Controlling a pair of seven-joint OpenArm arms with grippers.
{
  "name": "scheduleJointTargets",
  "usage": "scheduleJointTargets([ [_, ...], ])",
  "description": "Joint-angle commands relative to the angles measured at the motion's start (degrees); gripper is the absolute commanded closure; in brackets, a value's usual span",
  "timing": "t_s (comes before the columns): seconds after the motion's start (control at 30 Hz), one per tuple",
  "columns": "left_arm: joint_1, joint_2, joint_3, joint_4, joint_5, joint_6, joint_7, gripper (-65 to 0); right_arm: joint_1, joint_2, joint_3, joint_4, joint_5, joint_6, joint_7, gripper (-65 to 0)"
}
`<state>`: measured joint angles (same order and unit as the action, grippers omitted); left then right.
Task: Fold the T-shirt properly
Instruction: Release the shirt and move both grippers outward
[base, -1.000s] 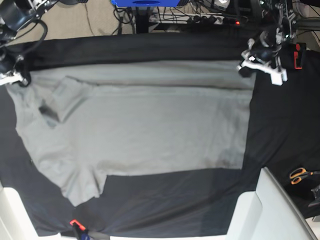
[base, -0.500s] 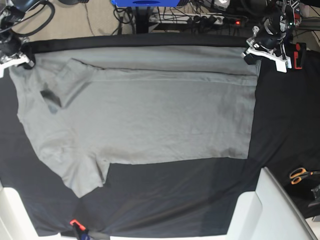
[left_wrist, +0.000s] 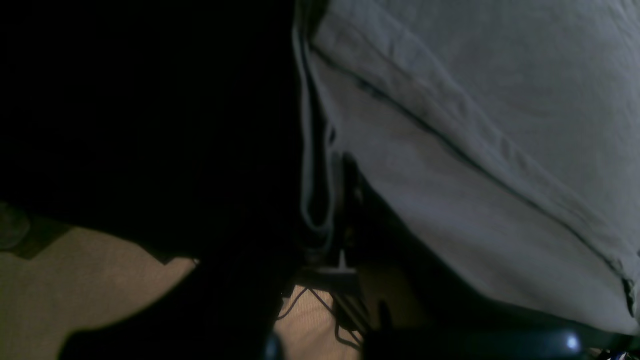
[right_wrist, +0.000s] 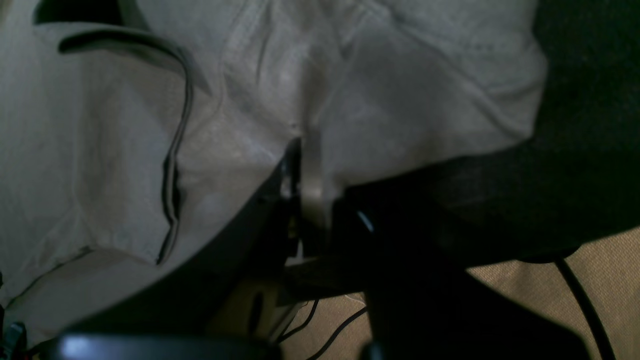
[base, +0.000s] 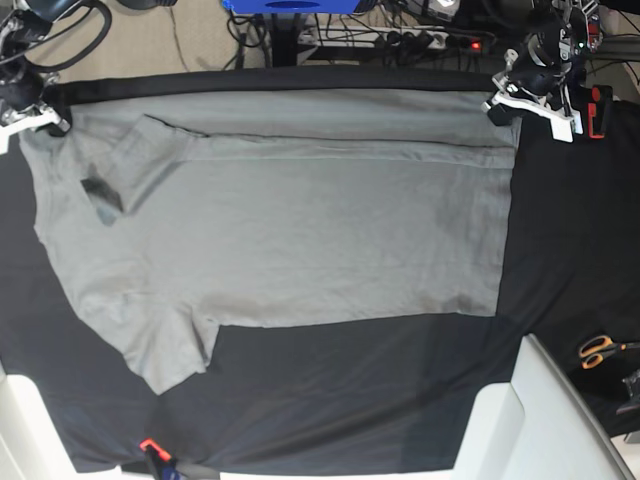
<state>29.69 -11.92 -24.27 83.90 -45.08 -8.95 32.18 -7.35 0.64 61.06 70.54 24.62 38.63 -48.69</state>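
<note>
At far edge of black-clothed worktop (base: 560, 250): plain medium-grey cotton T-shirt (base: 280, 240) spread flat, far strip doubled over. Left gripper (base: 505, 100) clamped on hem corner, right gripper (base: 40, 118) clamped on shoulder corner. Judged step: lengthwise fold. Next: release pinched edge.

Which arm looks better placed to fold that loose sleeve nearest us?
Probably the right tool: it grips the T-shirt at its collar end, where the sleeve lies. The left tool holds the hem corner.
</note>
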Motion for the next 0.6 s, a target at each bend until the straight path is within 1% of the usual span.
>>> scheduleJointTargets([
  [0.0,0.51,-0.96,-0.39,0.72,-0.06,0.38,-1.20,0.0,0.10,0.98,0.26,0.89,0.56,0.27,0.99,-0.9],
  [0.07,0.68,-0.96,-0.39,0.81,0.02,0.38,-1.20,0.0,0.01,0.98,0.35,0.89,0.56,0.27,0.91,-2.4],
  [0.1,0.68,-0.87,-0.39,1.16,0.64,0.47,-1.20,0.0,-0.07,0.81,0.44,1.06,0.74,0.18,0.64,-5.3],
  [0.13,0.68,-0.78,-0.48,1.33,1.78,0.47,-1.20,0.0,-0.51,0.37,0.96,1.32,0.74,0.18,-0.15,-9.2],
  [0.23,0.68,0.10,-1.00,1.68,5.83,0.47,-1.11,0.0,-0.69,-1.39,4.92,3.61,0.65,0.18,-2.96,-27.5],
  [0.27,0.68,0.45,-1.09,1.68,6.71,0.47,-1.11,-7.4,-0.69,-2.01,5.71,4.67,0.48,0.18,-3.49,-33.0],
  [0.3,0.77,0.80,-1.97,1.68,7.23,0.47,-1.11,-16.5,-0.86,-2.45,6.42,5.90,0.39,0.18,-3.93,-38.3],
  [0.33,0.77,1.15,-3.02,1.68,7.41,0.47,-1.11,-24.2,-1.04,-2.62,6.85,7.48,0.39,0.18,-4.28,-42.3],
  [0.37,0.77,1.59,-4.17,1.60,7.41,0.47,-1.11,-31.3,-1.13,-3.06,6.94,9.24,0.39,0.18,-4.28,-44.3],
  [0.4,0.77,1.77,-4.87,1.60,7.50,0.47,-1.11,-36.5,-1.30,-3.59,7.12,10.47,0.30,0.18,-4.28,-44.4],
  [0.47,0.77,1.86,-6.72,1.77,7.41,0.47,-1.11,-44.6,-2.01,-4.03,7.12,13.72,0.30,0.01,-4.19,-44.6],
  [0.5,0.68,1.86,-7.68,2.30,7.32,0.47,-1.11,-47.6,-2.10,-4.12,7.12,15.48,0.39,-0.87,-4.19,-44.6],
  [0.57,0.68,1.86,-10.50,4.32,7.23,0.47,-1.02,-50.7,-2.01,-4.03,7.03,18.12,0.48,-2.98,-3.93,-44.6],
])
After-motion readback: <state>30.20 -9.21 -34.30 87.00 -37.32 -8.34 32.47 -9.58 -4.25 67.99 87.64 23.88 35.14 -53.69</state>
